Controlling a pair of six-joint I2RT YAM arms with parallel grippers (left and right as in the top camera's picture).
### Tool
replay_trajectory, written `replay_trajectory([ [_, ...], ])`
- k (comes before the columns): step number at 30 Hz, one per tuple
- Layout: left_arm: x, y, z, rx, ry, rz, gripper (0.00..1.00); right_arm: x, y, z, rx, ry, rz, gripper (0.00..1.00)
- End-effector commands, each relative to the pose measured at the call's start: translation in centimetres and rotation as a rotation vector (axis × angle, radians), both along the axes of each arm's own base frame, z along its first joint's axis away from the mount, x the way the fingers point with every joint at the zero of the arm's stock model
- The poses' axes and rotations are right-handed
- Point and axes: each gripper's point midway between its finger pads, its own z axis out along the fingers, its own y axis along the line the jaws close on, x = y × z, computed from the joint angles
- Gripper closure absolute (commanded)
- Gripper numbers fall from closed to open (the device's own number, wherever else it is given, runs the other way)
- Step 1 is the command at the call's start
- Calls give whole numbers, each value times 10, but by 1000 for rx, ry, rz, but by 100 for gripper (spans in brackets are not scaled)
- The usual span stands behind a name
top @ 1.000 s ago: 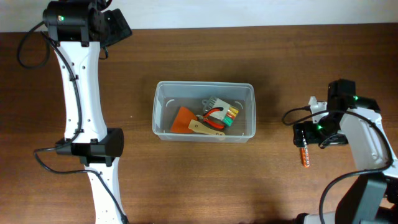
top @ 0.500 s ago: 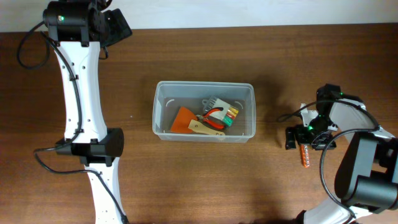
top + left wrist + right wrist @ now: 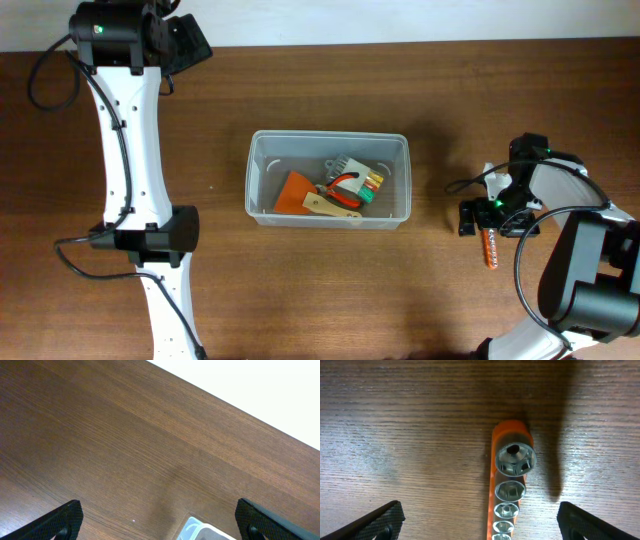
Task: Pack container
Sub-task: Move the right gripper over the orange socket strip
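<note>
Left gripper [image 3: 160,524] hung fully spread and empty above bare counter [image 3: 300,290], near its far left corner. Container [image 3: 328,135] sat mid-counter, holding an orange scraper [image 3: 292,190] and red-handled pliers [image 3: 345,183]. Right gripper [image 3: 480,521] stood fully spread over an orange socket rail [image 3: 511,435], fingers apart from it on either side.

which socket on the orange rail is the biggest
The end socket, at the top end of the orange rail in the right wrist view. The sockets lined up below it shrink one after another.
</note>
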Motion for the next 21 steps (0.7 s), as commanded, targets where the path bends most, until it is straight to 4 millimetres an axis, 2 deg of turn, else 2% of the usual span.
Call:
replay_trajectory([
  [1, -5, 2, 15, 9, -33, -2, 1, -1, -2, -2, -13, 7, -9, 1],
  [6, -5, 2, 14, 9, -33, -3, 1, -3, -10, -3, -54, 18, -4, 1],
  [21, -5, 2, 14, 9, -33, -3, 1, -6, -7, -2, -40, 28, -16, 1],
])
